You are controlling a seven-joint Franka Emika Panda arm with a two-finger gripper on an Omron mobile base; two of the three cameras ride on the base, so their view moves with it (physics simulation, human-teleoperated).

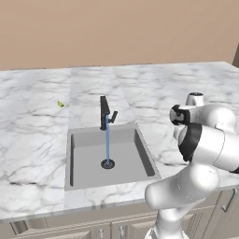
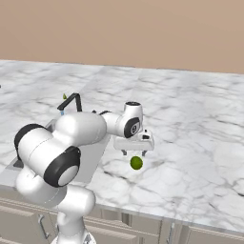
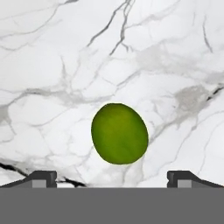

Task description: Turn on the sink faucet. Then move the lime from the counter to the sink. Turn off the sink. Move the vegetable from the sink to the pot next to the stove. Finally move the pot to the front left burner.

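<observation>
Left base view — slim matte-black faucet (image 1: 104, 112) runs a blue stream into the grey rectangular sink (image 1: 74, 161); step one's done.

Right base view — gripper (image 2: 137, 153) hangs just above the small glossy green lime (image 2: 136, 163) on white marble counter (image 2: 190, 143), right of sink.

Hand view — jaws spread wide, empty, lime centred btwn fingertips (image 3: 41, 178). Next: straight down, then close. Nothing obstructs.

The white arm (image 2: 71, 138) is seen bent from the lower left toward the frame's middle, wrist turned downward; the gripper (image 2: 135, 153) is held pointing down, its fingertips (image 3: 43, 177) spread wide apart, nothing clasped
</observation>
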